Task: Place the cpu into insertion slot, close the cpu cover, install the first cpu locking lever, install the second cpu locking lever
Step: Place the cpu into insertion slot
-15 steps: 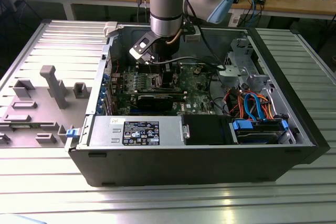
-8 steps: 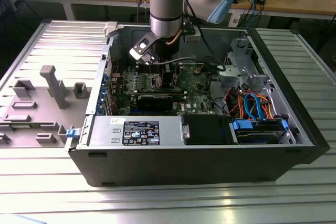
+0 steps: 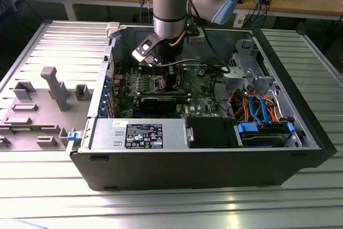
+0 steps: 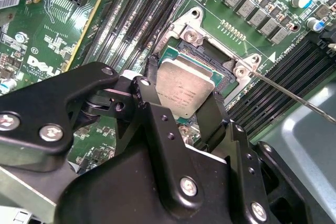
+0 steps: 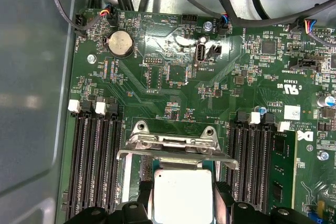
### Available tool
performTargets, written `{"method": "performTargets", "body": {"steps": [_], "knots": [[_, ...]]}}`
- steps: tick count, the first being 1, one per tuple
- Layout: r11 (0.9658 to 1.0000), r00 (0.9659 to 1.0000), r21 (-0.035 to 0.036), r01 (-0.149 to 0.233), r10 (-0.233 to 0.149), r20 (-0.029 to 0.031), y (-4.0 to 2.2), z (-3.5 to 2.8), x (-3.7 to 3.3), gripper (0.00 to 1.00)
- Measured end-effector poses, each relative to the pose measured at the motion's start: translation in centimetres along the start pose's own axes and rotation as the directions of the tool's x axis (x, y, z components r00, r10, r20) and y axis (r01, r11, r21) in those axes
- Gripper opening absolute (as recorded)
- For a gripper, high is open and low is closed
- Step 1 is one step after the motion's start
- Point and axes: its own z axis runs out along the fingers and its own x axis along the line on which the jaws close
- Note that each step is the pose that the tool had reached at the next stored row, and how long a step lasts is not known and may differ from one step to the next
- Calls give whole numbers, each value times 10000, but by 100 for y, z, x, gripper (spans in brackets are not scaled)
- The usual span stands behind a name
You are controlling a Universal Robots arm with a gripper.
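My gripper (image 4: 184, 95) is shut on the cpu (image 4: 185, 86), a flat silver-grey square held by two opposite edges between the black fingers (image 4: 148, 74). The cpu hangs slightly tilted just above the insertion slot (image 4: 210, 56), whose silver rim and dark inside show beyond it. In the first wrist view the cpu (image 5: 182, 195) sits between the fingers (image 5: 222, 198), below a silver plate that looks like the cpu cover (image 5: 176, 153), raised at the socket's end. A thin locking lever (image 4: 294, 95) sticks out sideways from the socket. In the exterior view the gripper (image 3: 161, 67) reaches down into the computer case (image 3: 203, 170).
Black memory slots (image 5: 94, 166) flank the socket on both sides. Cables (image 3: 257, 105) and a drive cage (image 3: 265, 132) fill the case at the exterior view's right. A power supply (image 3: 139, 132) lies along the case's front. Grey fixtures (image 3: 53, 87) stand on the table at the exterior view's left.
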Motion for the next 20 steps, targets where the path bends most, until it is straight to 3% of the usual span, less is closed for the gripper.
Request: {"method": "performTargets", "body": {"steps": [12,17,20], "knots": [[10000,10000,-8,-35,35,2,-5,-8,12,55],[9987,9987,-5,-507,507,19,-11,-8,16,55],[9985,9985,-5,-551,551,18,-8,4,52,55]]}}
